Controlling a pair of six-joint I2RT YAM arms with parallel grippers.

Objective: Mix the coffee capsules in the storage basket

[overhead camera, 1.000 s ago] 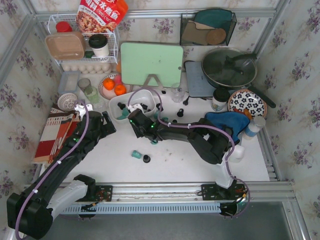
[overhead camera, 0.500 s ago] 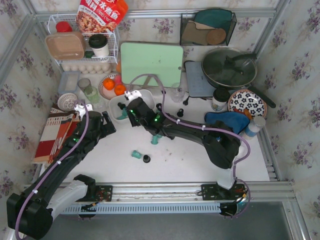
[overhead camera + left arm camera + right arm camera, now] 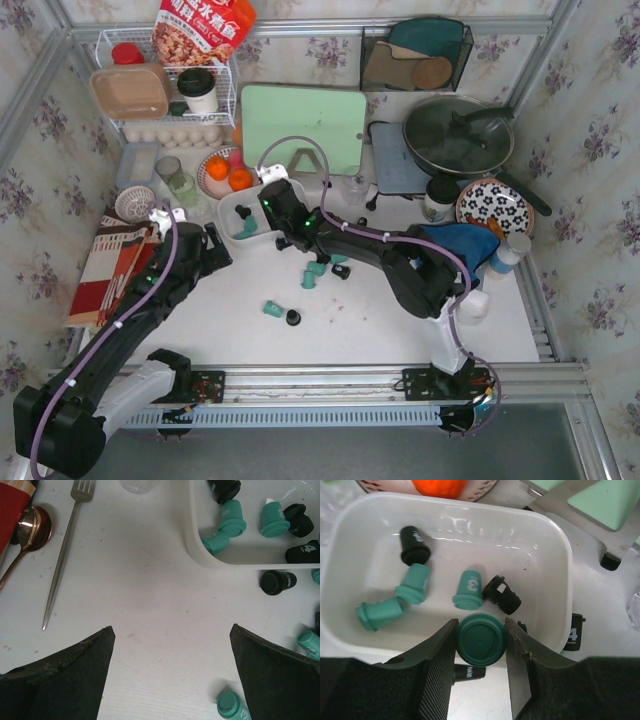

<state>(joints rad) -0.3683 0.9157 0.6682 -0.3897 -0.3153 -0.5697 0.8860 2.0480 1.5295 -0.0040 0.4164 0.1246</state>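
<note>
The white storage basket (image 3: 560, 565) holds several coffee capsules, among them a black one (image 3: 415, 545), a teal one (image 3: 468, 589) and another teal one (image 3: 379, 614). My right gripper (image 3: 481, 640) is shut on a teal capsule (image 3: 481, 639) and holds it above the basket's near rim. In the top view it (image 3: 275, 205) hangs over the basket (image 3: 224, 205). My left gripper (image 3: 171, 627) is open and empty above bare table left of the basket (image 3: 200, 555). Loose capsules lie on the table: teal (image 3: 271, 310), black (image 3: 293, 318), teal (image 3: 312, 273).
A fork (image 3: 62, 555) and a copper spoon (image 3: 30, 527) lie left of the left gripper. Behind the basket are a plate with oranges (image 3: 225, 172), a green cutting board (image 3: 303, 125) and a glass (image 3: 355, 185). A blue cloth (image 3: 455, 245) and a patterned plate (image 3: 495, 205) lie at the right.
My right gripper has moved up and back from the table in front of the basket to over the basket. The left arm has not moved.
</note>
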